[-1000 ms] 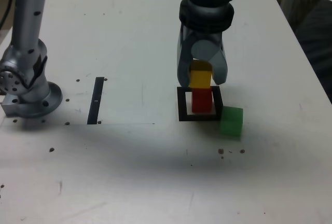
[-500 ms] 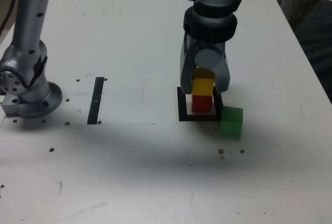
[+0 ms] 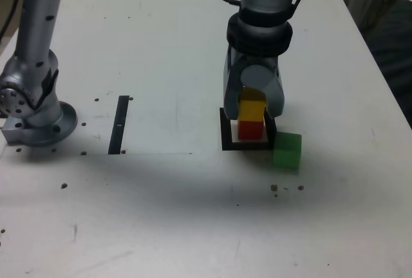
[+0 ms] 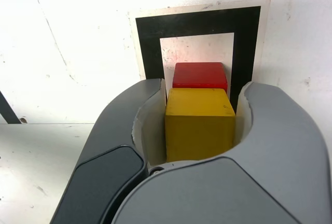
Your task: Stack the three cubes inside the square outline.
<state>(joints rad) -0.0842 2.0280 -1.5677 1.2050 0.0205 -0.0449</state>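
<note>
The yellow cube [image 3: 252, 109] [image 4: 198, 123] sits on top of the red cube [image 3: 251, 129] [image 4: 199, 74], which stands inside the black square outline [image 3: 226, 138] [image 4: 148, 42]. My gripper [image 3: 254, 112] [image 4: 202, 92] comes down from above, and its grey fingers [image 4: 140, 115] hug both sides of the yellow cube, shut on it. The green cube [image 3: 287, 150] rests on the table just outside the outline's near corner, toward the exterior view's right, apart from the gripper.
A narrow black strip [image 3: 120, 123] [image 4: 6, 111] lies on the white table at the exterior view's left of the outline. The arm's metal base [image 3: 35, 107] stands at the far left. The table's right edge [image 3: 386, 85] runs well to the right of the green cube.
The gripper has come down and shifted slightly right with the yellow cube, which now rests squarely on the red cube. The green cube has not moved.
</note>
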